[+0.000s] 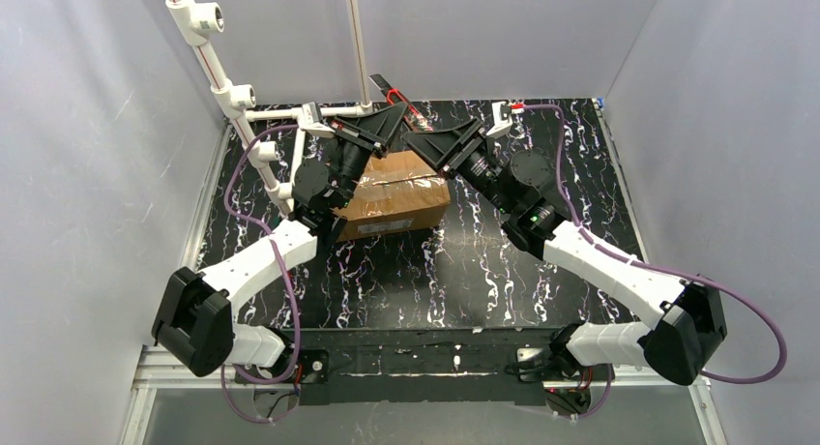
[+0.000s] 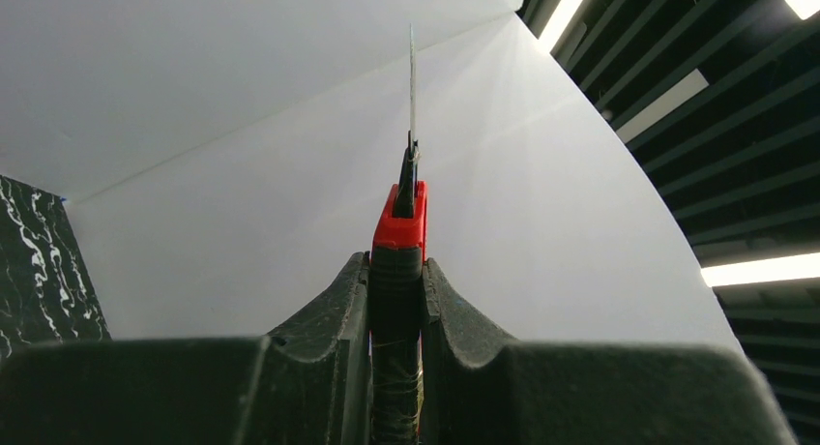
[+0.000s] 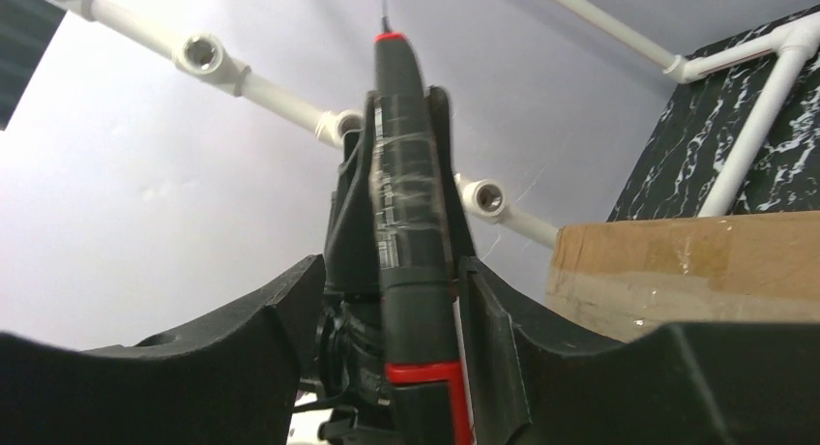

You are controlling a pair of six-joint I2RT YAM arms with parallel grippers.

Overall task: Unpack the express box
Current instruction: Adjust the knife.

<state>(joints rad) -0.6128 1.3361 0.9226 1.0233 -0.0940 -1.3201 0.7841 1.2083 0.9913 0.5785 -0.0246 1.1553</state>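
The express box [image 1: 392,201] lies mid-frame, just below my left gripper [image 2: 396,271], clamped on a knife [image 2: 398,222]; whether my right gripper [image 3: 392,267] alongside grips anything, I cannot tell.

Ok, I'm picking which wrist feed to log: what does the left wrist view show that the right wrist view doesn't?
Left wrist only: ceiling light strips. Right wrist only: the express box and the white pipe frame. Both: the black-and-red knife upright between the fingers, and the marbled table.
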